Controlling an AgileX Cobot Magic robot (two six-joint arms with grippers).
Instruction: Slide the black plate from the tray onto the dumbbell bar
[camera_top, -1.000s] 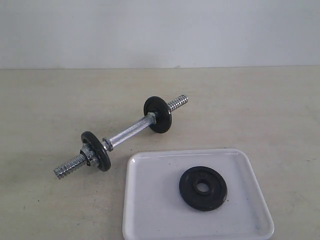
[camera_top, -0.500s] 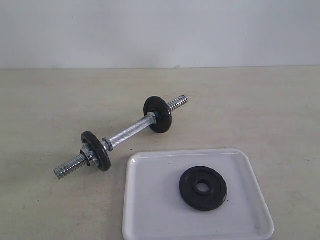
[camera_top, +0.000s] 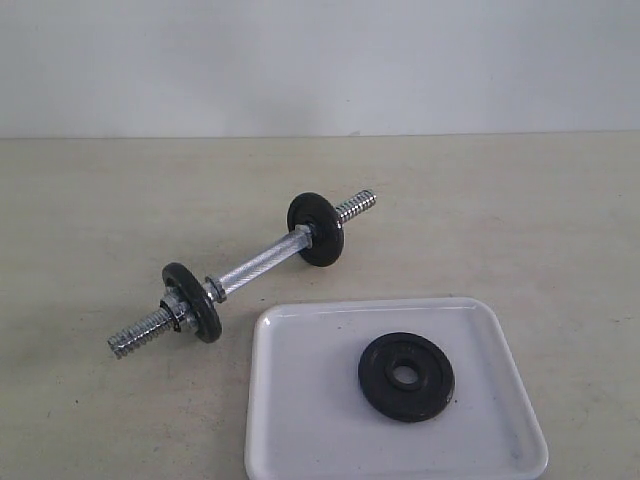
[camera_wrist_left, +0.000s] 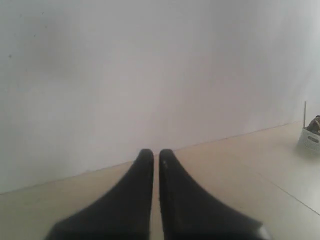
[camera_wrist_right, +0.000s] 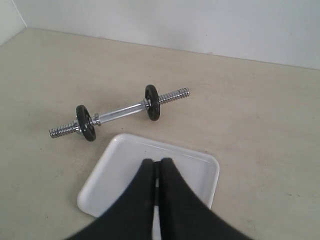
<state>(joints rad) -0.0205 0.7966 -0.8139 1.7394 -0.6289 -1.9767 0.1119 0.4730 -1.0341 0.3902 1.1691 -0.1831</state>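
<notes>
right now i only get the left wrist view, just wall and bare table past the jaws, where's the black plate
Observer: The black plate lies flat in the white tray, right of its middle in the exterior view, with the centre hole facing up.
Operator: ok and the bar, any free end to slide it on
Observer: The dumbbell bar lies on the table just beyond the tray's far left corner. It carries a black disc near each end, and bare thread sticks out past both.
</notes>
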